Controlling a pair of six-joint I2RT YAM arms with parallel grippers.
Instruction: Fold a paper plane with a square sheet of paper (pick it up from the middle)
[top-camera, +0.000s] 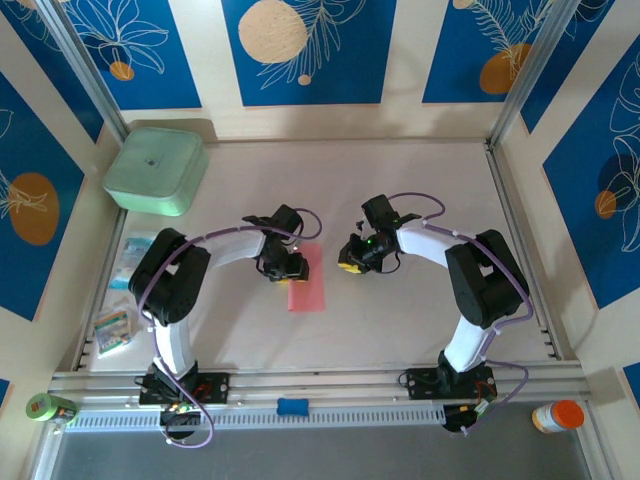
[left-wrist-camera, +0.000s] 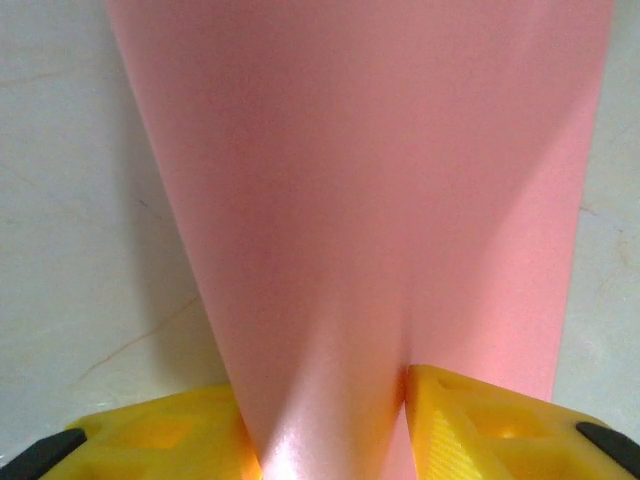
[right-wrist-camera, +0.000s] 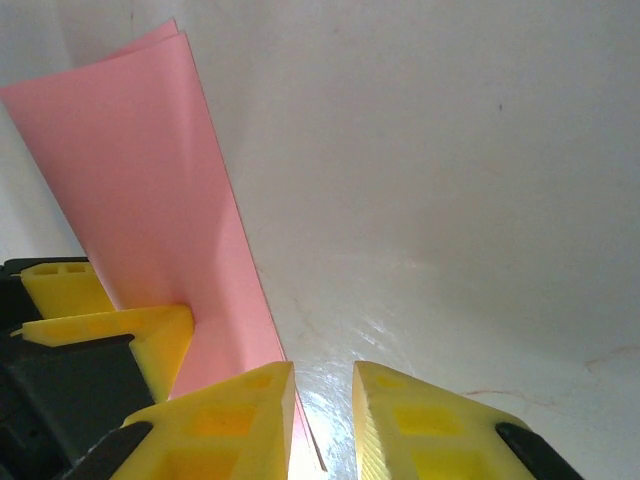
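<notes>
The square sheet of paper (top-camera: 310, 290) is pink-red and folded into a narrow strip, lying mid-table. My left gripper (top-camera: 283, 266) sits on its upper left part. In the left wrist view the paper (left-wrist-camera: 350, 180) humps up between the yellow fingers (left-wrist-camera: 470, 420), touching both, and my left gripper (left-wrist-camera: 328, 400) is part open around it. My right gripper (top-camera: 350, 263) hovers just right of the strip. Its jaws (right-wrist-camera: 322, 385) stand slightly open over bare table, with the paper's edge (right-wrist-camera: 150, 220) beside the left finger. No paper plane shape is formed.
A mint-green box (top-camera: 155, 170) stands at the back left. Small clear packets (top-camera: 130, 260) lie along the left edge. A green roll (top-camera: 50, 407) and an orange-capped bottle (top-camera: 557, 416) sit at the near corners. Metal rails frame the table.
</notes>
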